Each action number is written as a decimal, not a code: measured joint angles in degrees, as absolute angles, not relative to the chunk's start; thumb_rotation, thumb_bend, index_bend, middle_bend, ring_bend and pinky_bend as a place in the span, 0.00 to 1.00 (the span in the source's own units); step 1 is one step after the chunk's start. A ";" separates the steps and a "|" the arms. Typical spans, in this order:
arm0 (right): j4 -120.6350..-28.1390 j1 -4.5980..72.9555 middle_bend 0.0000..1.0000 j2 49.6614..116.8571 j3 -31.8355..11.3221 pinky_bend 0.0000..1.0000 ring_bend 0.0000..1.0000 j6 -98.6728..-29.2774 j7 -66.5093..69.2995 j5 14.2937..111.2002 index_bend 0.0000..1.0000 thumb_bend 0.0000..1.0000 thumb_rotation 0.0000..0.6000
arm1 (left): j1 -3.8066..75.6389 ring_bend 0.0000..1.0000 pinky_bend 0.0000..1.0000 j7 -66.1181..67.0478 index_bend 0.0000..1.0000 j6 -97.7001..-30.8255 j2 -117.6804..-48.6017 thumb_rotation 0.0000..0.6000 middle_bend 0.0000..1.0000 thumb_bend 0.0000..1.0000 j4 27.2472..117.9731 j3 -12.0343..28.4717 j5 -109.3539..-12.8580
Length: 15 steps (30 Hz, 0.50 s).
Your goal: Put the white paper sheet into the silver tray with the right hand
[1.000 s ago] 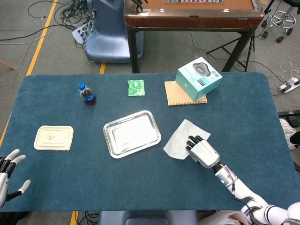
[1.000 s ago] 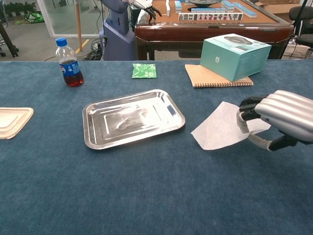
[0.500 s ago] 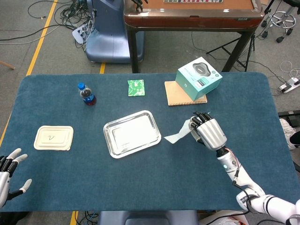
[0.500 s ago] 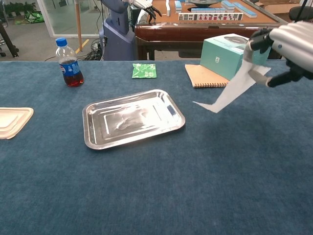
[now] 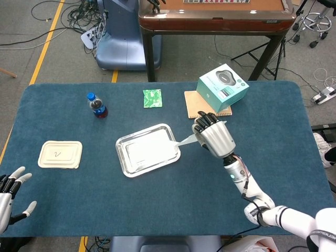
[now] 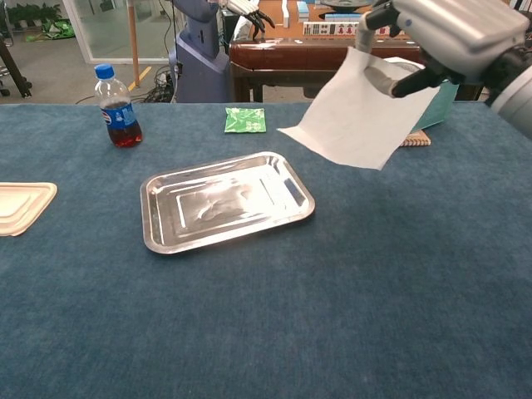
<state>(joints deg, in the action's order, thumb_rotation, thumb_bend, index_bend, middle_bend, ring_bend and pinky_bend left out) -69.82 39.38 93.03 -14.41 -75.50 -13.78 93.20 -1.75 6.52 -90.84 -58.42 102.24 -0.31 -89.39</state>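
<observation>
Head view showed the right robot hand (image 5: 212, 137) pinching the paper sheet (image 5: 187, 140) aloft — the tray (image 5: 124, 145) lay just to its left, at frame centre.

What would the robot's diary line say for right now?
step: carry to tray | right hand: holds white paper sheet in the air, near silver tray | sheet in tray: not yet | left hand: open, idle
</observation>
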 measured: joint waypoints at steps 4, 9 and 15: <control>-67.50 41.72 0.45 96.38 -14.83 0.35 0.22 -74.57 -16.30 93.27 0.70 0.48 1.00 | -2.14 0.14 0.09 6.03 0.23 -91.22 -58.45 1.00 0.12 0.21 101.92 -0.43 -89.28; -63.89 45.88 0.45 99.95 -16.19 0.35 0.22 -72.02 -18.35 92.41 0.70 0.48 1.00 | -2.87 0.14 0.09 5.37 0.23 -92.02 -58.23 1.00 0.12 0.21 101.49 -0.64 -89.01; -58.97 50.82 0.45 102.61 -18.27 0.35 0.22 -69.53 -18.44 91.14 0.70 0.48 1.00 | -3.51 0.14 0.09 4.59 0.23 -92.69 -57.98 1.00 0.12 0.21 101.04 -0.75 -88.93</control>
<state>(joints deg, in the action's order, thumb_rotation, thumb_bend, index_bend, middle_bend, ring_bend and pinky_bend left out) -58.97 50.82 102.61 -18.27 -69.53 -18.44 91.14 -3.51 4.59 -92.69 -57.98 101.04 -0.75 -88.93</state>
